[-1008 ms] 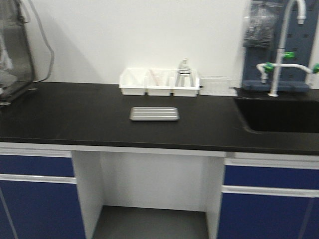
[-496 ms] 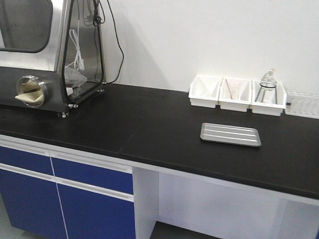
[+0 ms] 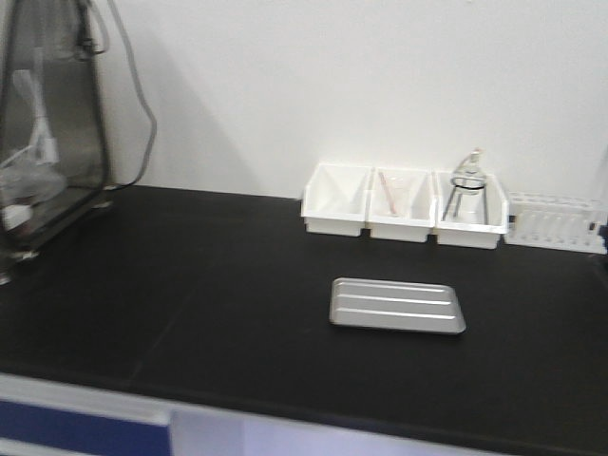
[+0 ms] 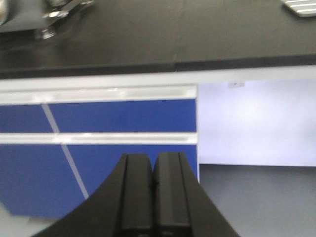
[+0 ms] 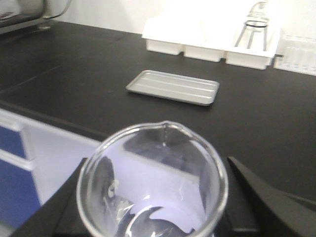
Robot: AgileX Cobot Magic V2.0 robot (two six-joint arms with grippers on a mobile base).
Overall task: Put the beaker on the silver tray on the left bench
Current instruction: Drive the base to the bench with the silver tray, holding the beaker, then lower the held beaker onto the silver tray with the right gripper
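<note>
The beaker sits upright and close under the right wrist camera, its pouring lip turned toward the bench. It is clamped between the dark fingers of the right gripper, one on each side of the glass. It is short of the left bench, out in front of the bench's front edge. The silver tray lies flat on the black top beyond it, well apart from the beaker. Behind the tray, three white bins stand in a row against the white wall, the rightmost holding clear glassware. The left gripper has its fingers pressed together on nothing, low before the blue cabinet doors.
</note>
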